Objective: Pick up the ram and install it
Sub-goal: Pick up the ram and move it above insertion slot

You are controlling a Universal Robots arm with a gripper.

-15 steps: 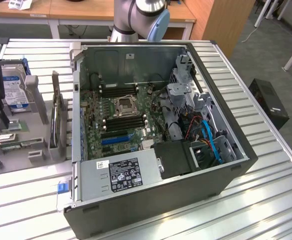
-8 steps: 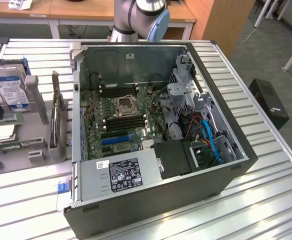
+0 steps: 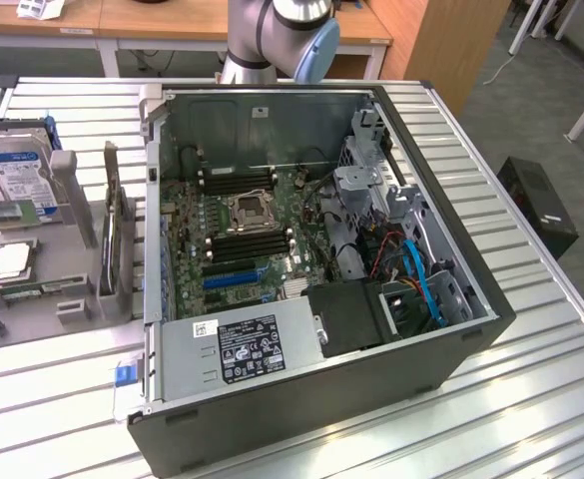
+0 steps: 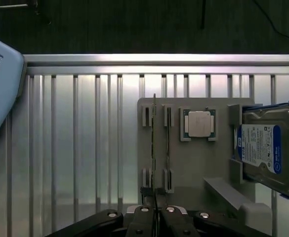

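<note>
Exterior view: PC case (image 3: 301, 429) lies open, memory slots (image 3: 250, 244) facing up for access; grey parts holder (image 3: 77, 299) just beside case.
Wrist view: ram (image 4: 154, 143) on edge in holder slot, top edge free for grasping; gripper (image 4: 156, 217) in line with it, fingers closed on another ram stick.

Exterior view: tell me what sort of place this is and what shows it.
Probably a lab or workshop for computer assembly: an open computer case lies on a slatted metal table, a grey tray beside it holds a hard drive and a processor, and wooden desks stand behind.
</note>
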